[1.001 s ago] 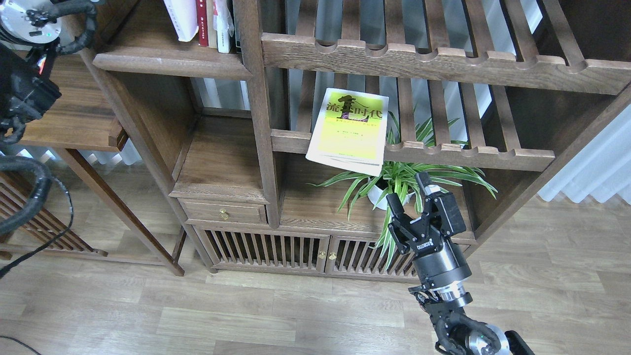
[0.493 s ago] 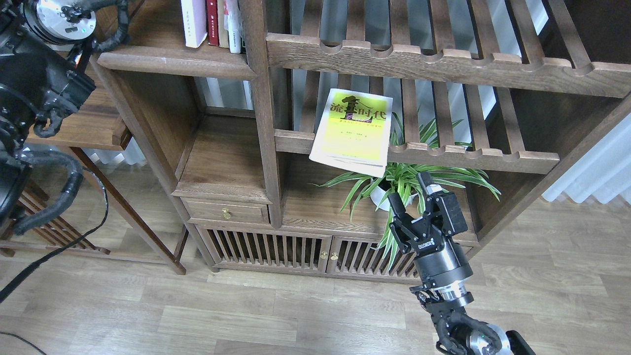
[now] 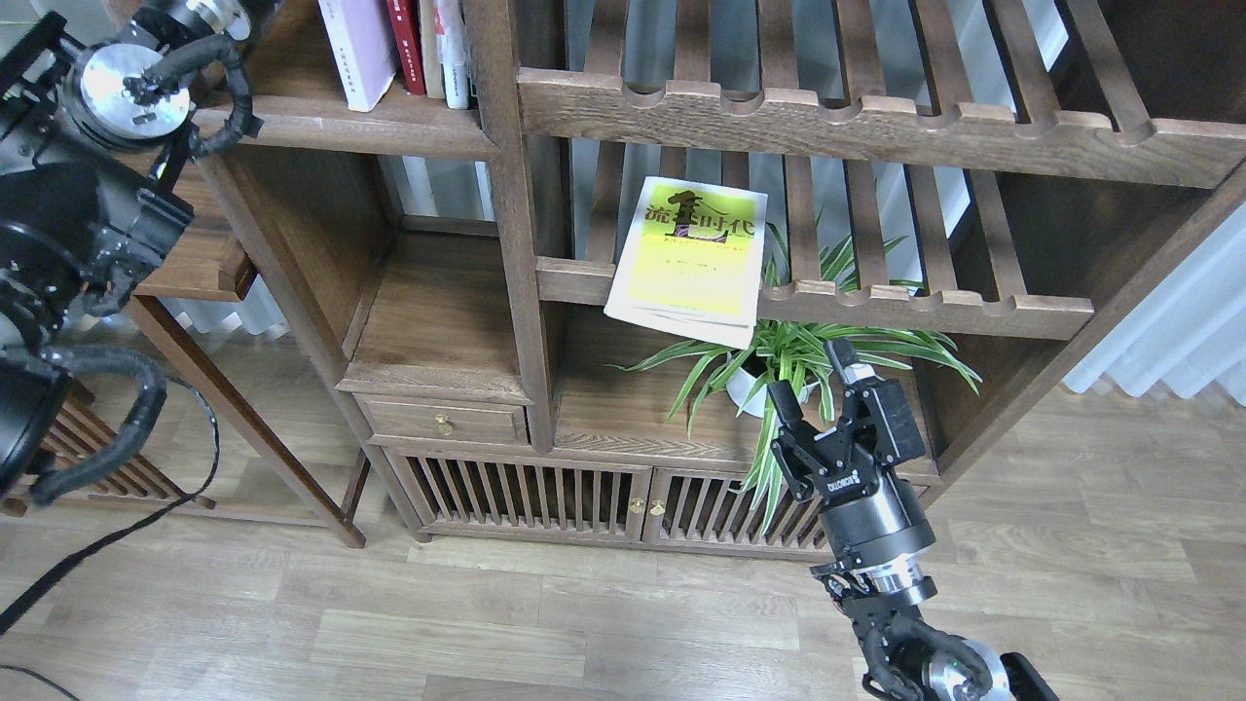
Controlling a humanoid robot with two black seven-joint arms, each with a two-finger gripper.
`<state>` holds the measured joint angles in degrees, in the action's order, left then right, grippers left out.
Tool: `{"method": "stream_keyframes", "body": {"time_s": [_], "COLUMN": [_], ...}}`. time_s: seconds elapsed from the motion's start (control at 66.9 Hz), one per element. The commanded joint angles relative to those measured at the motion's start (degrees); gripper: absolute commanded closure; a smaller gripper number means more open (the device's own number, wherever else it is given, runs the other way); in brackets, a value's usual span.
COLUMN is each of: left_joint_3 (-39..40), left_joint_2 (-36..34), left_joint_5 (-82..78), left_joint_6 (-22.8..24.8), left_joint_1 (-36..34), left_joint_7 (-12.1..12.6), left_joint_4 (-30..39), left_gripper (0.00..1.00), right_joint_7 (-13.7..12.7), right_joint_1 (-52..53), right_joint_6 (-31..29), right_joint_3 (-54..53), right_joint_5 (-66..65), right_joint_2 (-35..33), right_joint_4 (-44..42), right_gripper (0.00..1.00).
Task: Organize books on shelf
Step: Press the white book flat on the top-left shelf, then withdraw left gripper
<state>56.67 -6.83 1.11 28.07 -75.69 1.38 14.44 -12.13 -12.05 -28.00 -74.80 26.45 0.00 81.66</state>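
The yellow-green book (image 3: 686,258) with a black Chinese title lies flat and tilted on a slatted rack, its near end hanging over the notched front rail. The pale white-lavender book (image 3: 355,49) and the dark red book (image 3: 404,44) stand upright on the dark-brown shelf (image 3: 341,125) at the upper left, against the post. My right gripper (image 3: 810,378) is open and empty, pointing up, below and to the right of the yellow-green book. My left arm (image 3: 117,97) rises at the upper left beside the shelf's left end. Its far end runs past the top edge.
A potted spider plant (image 3: 779,365) stands under the rack, right behind my right gripper. More thin books (image 3: 448,49) stand next to the red one. A low side table (image 3: 185,268) is on the left. A drawer and slatted cabinet doors (image 3: 526,492) are below.
My left arm has moved slightly down. My right gripper and the yellow-green book have stayed where they were.
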Motion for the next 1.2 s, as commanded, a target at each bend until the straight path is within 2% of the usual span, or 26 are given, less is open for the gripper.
{"method": "stream_keyframes", "body": {"time_s": [0.0, 0.06, 0.179, 0.448, 0.583, 0.687, 0.867, 0.971, 1.031, 1.181], "left_joint_3": [-0.1, -0.1, -0.1, 0.6, 0.7, 0.5, -0.1, -0.3, -0.4, -0.9], "left_joint_2": [0.1, 0.2, 0.2, 0.2, -0.3, -0.5, -2.8, -7.3, -10.0, -15.1], "left_joint_5": [3.1, 3.8, 4.0, 4.1, 4.1, 4.0, 3.1, 2.2, 1.8, 1.4], "left_joint_6": [-0.1, -0.1, -0.1, -0.1, -0.1, -0.1, -0.1, -7.1, -11.0, -12.3], "left_joint_1": [2.5, 3.3, 5.4, 6.1, 4.4, 3.9, 3.5, 3.5, 3.6, 4.5], "left_joint_7": [0.0, 0.0, 0.0, 0.3, 2.9, 8.2, 8.8, 10.3, 12.1, 14.8], "left_joint_4": [0.1, 0.2, 0.1, 0.2, 1.8, 6.3, 14.6, 22.6, 26.9, 30.6], "left_gripper": [0.11, 0.05, 0.01, 0.02, 0.02, 0.02, 0.05, 0.04, 0.04, 0.03], "right_joint_7": [0.0, 0.0, -0.1, -0.1, 0.0, 0.0, -0.1, -0.1, -0.1, -0.1], "right_joint_1": [0.0, 0.0, 0.0, 0.0, 0.0, 0.0, 0.0, 0.0, 0.0, 0.0], "right_joint_6": [0.0, 0.0, 0.0, 0.0, 0.0, 0.1, 0.0, 0.0, 0.0, 0.0], "right_joint_3": [-0.8, -1.0, -2.0, -3.2, -3.3, -3.2, -3.2, -3.1, -3.0, -2.7], "right_joint_5": [0.0, -0.1, -0.1, -0.1, -0.1, -0.1, -0.1, -0.1, 0.0, 0.0], "right_joint_2": [0.0, 0.0, 0.0, 0.0, 0.0, 0.0, 0.0, 0.0, 0.0, 0.0], "right_joint_4": [0.0, 0.0, 0.0, 0.0, 0.0, 0.0, 0.0, 0.0, 0.0, 0.0], "right_gripper": [0.01, 0.01, 0.01, 0.01, 0.01, 0.01, 0.01, 0.01, 0.01, 0.01]}}
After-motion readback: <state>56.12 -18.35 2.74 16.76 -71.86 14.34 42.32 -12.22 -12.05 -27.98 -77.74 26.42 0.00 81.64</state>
